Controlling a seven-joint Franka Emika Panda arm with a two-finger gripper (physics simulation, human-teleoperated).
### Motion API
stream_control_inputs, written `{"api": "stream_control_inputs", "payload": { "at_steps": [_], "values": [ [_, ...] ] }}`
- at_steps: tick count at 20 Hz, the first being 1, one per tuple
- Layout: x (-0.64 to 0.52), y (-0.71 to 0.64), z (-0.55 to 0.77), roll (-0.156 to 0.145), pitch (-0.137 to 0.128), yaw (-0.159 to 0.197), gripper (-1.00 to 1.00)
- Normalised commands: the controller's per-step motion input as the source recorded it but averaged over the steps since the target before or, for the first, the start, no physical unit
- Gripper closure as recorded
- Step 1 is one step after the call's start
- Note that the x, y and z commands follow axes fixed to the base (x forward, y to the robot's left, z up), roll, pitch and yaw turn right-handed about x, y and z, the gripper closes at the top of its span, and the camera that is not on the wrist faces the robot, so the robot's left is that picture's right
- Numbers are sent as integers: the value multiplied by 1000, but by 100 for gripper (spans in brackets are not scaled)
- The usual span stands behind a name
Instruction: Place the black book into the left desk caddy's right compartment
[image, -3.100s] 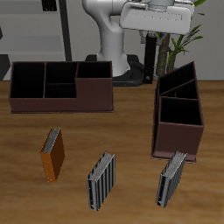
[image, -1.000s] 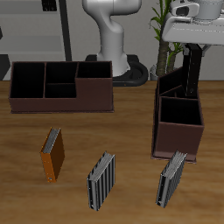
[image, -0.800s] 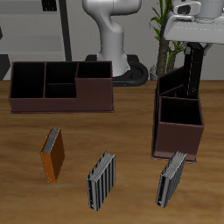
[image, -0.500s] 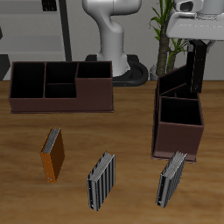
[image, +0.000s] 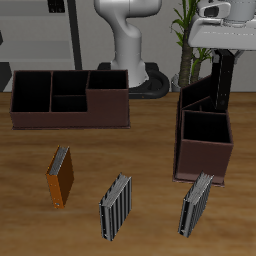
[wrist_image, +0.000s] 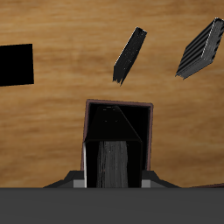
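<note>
We see the tool (image: 222, 62) above the left desk caddy (image: 205, 130), pinching the black book (image: 222, 80), which hangs upright over the caddy's back half. The book's lower edge sits about level with the caddy's rim; we can't tell if it touches a wall. The right compartment (image: 207, 136), the large square section at the caddy's front end, is open and holds nothing.

In the wrist view the black book (wrist_image: 114, 162) runs straight down from the tool into the dark opening of the caddy (wrist_image: 118, 118), fingers mostly hidden behind the book.

Around it:
- Grey striped book (image: 196, 203) on the table (image: 140, 150) at 6 o'clock from the caddy, just off its front wall, tilted.
- Second grey striped book (image: 116, 206) at 8 o'clock from the caddy, nearer the table's front edge.
- Orange-brown book (image: 60, 176) farther along at 9 o'clock from that one.
- Other caddy (image: 70, 99) broadside, well apart at 10 o'clock.
- Plant (image: 186, 45) behind the tool.

No other item stands between book and caddy.
</note>
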Motion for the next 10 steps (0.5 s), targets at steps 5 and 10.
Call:
{"api": "stream_control_inputs", "payload": {
  "at_steps": [5,10],
  "values": [
    [31,-76,115,-14,-27,1,100],
    [5,-11,103,1,-18,-2,100]
  ]
}}
